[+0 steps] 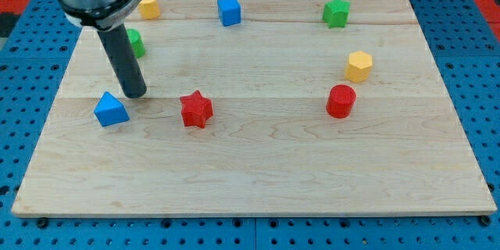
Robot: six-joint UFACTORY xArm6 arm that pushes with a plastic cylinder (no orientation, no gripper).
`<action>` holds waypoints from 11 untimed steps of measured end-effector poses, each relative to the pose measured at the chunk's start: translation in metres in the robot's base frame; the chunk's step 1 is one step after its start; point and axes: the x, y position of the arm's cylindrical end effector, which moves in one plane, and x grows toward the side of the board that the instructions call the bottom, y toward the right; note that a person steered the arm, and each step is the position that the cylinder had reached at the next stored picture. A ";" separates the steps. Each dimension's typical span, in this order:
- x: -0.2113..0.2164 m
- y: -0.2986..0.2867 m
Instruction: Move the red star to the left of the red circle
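The red star lies on the wooden board left of centre. The red circle, a short red cylinder, stands well to the view's right of it, at about the same height in the view. My tip rests on the board to the view's left of the red star and slightly above it, just right of and above a blue triangle block. The tip touches neither block.
A yellow hexagon block sits just above the red circle. A green star, a blue cube and a yellow block lie along the top edge. A green block is partly hidden behind the rod.
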 end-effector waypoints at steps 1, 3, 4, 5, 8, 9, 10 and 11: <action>0.019 0.010; 0.028 0.035; 0.027 0.064; 0.027 0.099; 0.073 0.147; 0.065 0.186; 0.064 0.218; 0.052 0.287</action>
